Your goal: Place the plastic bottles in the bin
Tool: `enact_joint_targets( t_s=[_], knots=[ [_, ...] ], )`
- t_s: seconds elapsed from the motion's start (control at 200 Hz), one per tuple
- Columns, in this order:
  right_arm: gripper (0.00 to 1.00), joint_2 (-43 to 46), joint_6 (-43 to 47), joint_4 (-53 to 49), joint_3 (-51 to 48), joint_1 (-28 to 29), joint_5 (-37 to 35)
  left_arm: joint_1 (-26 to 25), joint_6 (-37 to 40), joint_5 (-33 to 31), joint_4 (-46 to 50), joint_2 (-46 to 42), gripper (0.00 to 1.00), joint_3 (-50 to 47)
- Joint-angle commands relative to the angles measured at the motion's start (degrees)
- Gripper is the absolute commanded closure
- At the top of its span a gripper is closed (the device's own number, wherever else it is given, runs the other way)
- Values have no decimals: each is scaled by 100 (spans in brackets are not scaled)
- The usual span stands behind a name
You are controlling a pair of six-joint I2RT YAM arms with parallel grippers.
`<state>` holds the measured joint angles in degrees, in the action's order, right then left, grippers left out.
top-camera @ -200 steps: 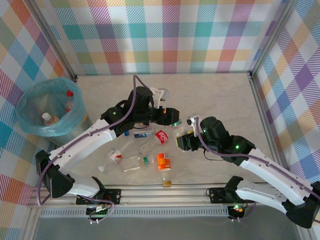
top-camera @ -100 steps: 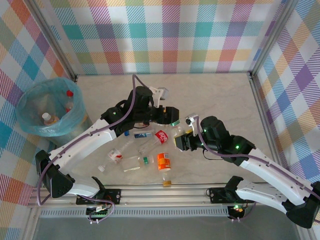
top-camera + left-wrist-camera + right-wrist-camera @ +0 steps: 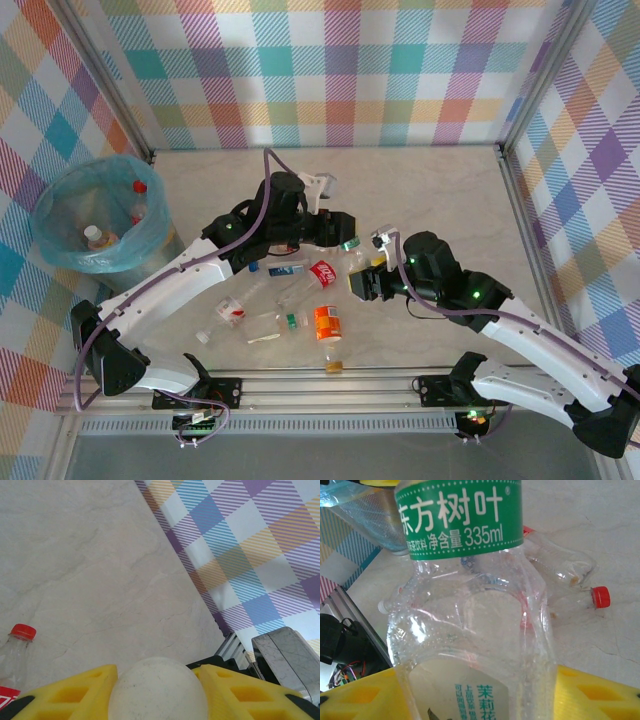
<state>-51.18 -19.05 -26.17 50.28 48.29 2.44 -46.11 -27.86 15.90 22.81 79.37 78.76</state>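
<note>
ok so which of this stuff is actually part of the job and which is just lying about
Job:
bin
green-label bottle
orange bottle
red-label bottle
blue-label bottle
binned bottles

Just there:
checked walls
metal rail
purple cable

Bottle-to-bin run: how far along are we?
Done: at least two bottles sit in the bin. In hand: the green-label bottle is between both claws, left claw closed on its end, right claw flanking its body. Remaining: several bottles lie on the table, including an orange-label bottle and a red-label bottle.
</note>
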Motion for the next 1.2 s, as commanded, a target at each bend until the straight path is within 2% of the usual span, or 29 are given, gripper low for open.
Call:
enact_joint_targets(
  t_s=[0.0,0.175,0.26,0.39,0.645,0.76,0.91,1.0,1.195],
  knots=[
    [28,-23,134,291,181,6,42,-74,113,-257,-34,-20,57,179],
    [7,-222,387,629,455,0,-198,59,571,-1365,376,-159,74,721],
    [4,-422,558,806,742,-3,-244,280,631,-1683,426,-290,88,896],
    [1,-939,816,1018,1402,5,94,744,816,-2188,658,-508,100,1166],
    [3,-2306,624,1502,2798,154,1167,1818,1376,-3490,1085,-1037,100,1617],
    [16,-3073,569,1509,3568,446,1419,2220,1899,-4509,1333,-1200,100,1979],
    [23,-4102,514,1388,4658,936,1861,2804,2546,-5519,1517,-1336,100,2337],
    [24,-4663,411,1350,5235,1227,2094,3273,2705,-5775,1607,-1428,100,2387],
    [26,-5785,78,1196,6441,1710,2378,4114,2911,-5844,1749,-1427,100,2382]
  ],
)
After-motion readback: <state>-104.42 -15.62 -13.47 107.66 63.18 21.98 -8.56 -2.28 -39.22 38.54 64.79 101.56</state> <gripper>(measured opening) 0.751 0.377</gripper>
